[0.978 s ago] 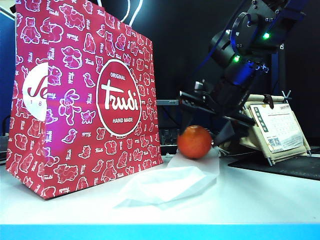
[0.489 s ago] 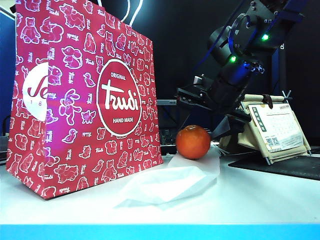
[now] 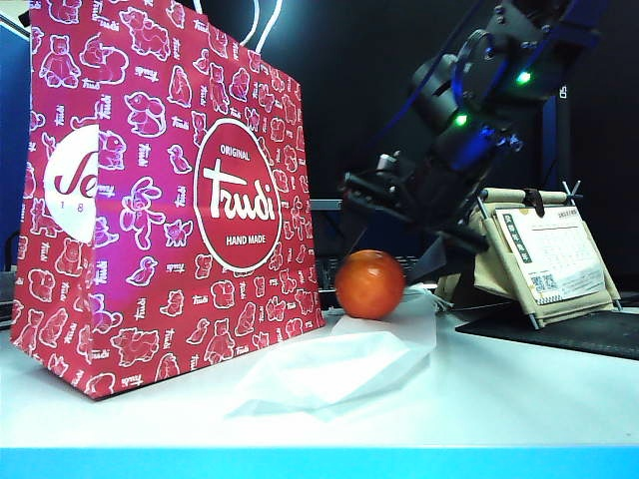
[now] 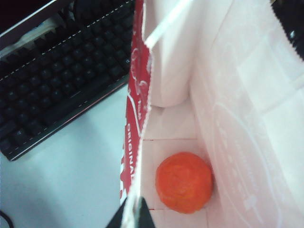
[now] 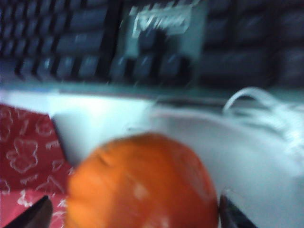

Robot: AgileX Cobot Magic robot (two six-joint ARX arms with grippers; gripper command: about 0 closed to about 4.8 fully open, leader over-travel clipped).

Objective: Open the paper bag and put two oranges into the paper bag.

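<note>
The red paper bag (image 3: 170,200) stands upright on the left of the table, its mouth held apart. My left gripper (image 4: 134,214) is shut on the bag's rim (image 4: 140,118) and does not show in the exterior view. One orange (image 4: 184,182) lies on the bag's white floor. The other orange (image 3: 369,284) rests on the table just right of the bag. My right gripper (image 3: 386,247) is open and straddles that orange (image 5: 142,183). One fingertip (image 5: 232,216) is against the fruit. The other fingertip (image 5: 38,214) stands a little off it, near the bag (image 5: 23,156).
A thin white plastic bag (image 3: 339,369) lies crumpled in front of the orange. A black keyboard (image 4: 57,71) sits behind the bag. A desk calendar (image 3: 549,259) on a black mat (image 3: 579,329) stands at the right.
The orange on the table has shifted left toward the bag, still between the open right fingers. The right gripper moved left with it and tilted. The bag stays put.
</note>
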